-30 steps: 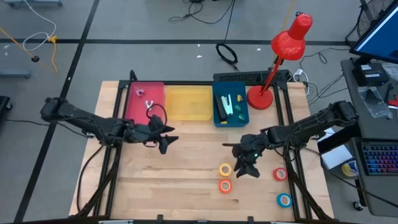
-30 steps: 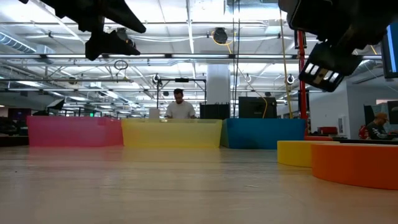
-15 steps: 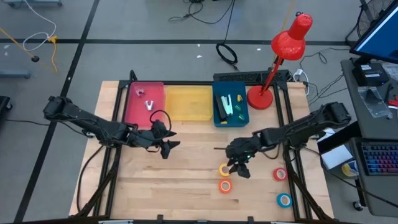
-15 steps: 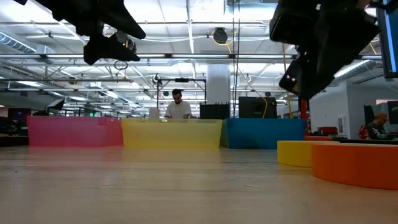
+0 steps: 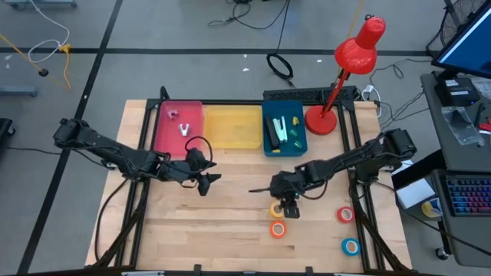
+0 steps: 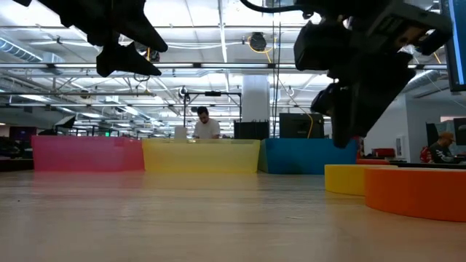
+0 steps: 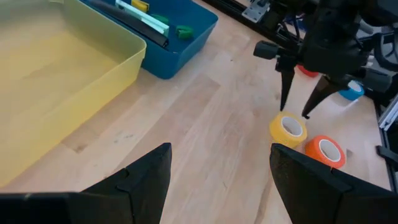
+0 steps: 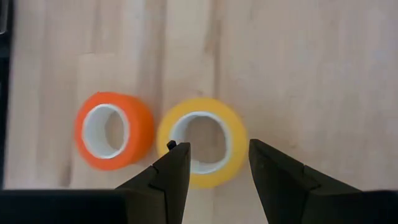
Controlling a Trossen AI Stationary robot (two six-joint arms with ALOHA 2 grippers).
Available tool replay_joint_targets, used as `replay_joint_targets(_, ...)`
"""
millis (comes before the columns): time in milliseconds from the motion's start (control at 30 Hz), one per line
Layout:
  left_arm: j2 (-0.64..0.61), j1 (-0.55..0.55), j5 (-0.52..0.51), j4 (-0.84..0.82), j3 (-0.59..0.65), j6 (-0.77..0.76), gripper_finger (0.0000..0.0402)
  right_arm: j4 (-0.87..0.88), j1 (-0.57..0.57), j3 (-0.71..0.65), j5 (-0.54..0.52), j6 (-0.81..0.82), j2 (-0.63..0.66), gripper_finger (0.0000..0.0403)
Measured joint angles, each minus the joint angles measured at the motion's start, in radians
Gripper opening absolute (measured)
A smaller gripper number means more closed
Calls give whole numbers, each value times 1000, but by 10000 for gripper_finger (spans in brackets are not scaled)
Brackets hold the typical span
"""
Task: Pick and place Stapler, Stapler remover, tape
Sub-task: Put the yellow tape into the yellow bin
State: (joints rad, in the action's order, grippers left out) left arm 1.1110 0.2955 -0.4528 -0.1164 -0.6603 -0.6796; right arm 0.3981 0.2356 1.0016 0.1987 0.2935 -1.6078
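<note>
The right gripper (image 5: 283,205) hangs just above the yellow tape roll (image 8: 202,142), fingers spread and empty, one fingertip (image 8: 177,163) over the roll's hole. The orange tape roll (image 8: 114,130) lies beside the yellow one (nearly touching), nearer the table's front edge. The red roll (image 5: 345,215) and the blue-teal roll (image 5: 350,247) lie farther right. The left gripper (image 5: 205,179) waits open above the table (image 5: 230,199), near the pink bin (image 5: 178,126). Staplers rest in the blue bin (image 5: 285,132).
</note>
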Motion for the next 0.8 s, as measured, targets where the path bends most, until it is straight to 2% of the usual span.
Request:
replay_joint_targets(200, 0, 0, 0, -1, 0, 5, 271, 3, 0, 0, -19, 0, -3, 155)
replay_joint_targets(533, 0, 0, 1, 0, 0, 12, 271, -40, 2, -1, -17, 8, -116, 155)
replay_joint_targets(667, 0, 0, 8, 0, 0, 11, 271, -44, -2, 0, -83, 43, -136, 154)
replay_joint_targets(800, 0, 1, 11, 1, 0, 4, 271, -43, -6, 1, -93, 61, -141, 131)
